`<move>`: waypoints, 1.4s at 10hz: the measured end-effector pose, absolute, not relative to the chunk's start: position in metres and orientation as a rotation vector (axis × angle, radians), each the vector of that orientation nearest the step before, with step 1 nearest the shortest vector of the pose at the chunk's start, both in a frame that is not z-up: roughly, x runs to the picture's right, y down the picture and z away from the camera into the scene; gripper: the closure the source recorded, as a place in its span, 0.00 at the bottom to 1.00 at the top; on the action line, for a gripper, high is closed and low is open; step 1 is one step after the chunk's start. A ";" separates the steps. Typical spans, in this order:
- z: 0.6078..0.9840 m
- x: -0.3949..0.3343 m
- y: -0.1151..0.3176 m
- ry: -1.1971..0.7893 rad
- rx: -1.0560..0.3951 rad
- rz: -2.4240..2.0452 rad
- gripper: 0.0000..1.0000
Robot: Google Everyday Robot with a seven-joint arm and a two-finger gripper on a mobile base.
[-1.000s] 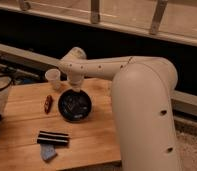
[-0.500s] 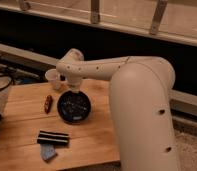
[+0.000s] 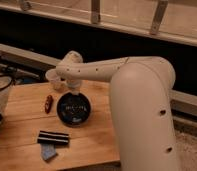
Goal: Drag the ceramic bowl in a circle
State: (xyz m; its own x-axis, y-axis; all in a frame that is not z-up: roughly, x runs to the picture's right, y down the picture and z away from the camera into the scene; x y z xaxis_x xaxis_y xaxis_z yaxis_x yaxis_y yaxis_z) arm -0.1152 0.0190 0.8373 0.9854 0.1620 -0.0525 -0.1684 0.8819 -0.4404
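Note:
The ceramic bowl [image 3: 73, 108] is round, shallow and glossy black with light specks inside. It sits on the wooden table [image 3: 22, 125] near its middle. My gripper [image 3: 72, 92] hangs from the white arm at the bowl's far rim, mostly hidden by the wrist. A small whitish cup [image 3: 53, 79] stands just behind and left of the bowl.
A small red object [image 3: 48, 103] lies left of the bowl. A black-and-white striped packet [image 3: 54, 137] and a blue-grey piece [image 3: 47, 152] lie near the front edge. Cables [image 3: 2, 82] hang at the far left. My large white arm [image 3: 142, 110] covers the table's right side.
My gripper has shifted slightly and opened partway. The other objects have not moved.

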 end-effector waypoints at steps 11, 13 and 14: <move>0.824 -0.109 0.045 0.042 -0.474 0.151 0.66; 0.822 -0.097 0.051 0.046 -0.474 0.154 0.66; 0.822 -0.101 0.051 0.044 -0.473 0.153 0.66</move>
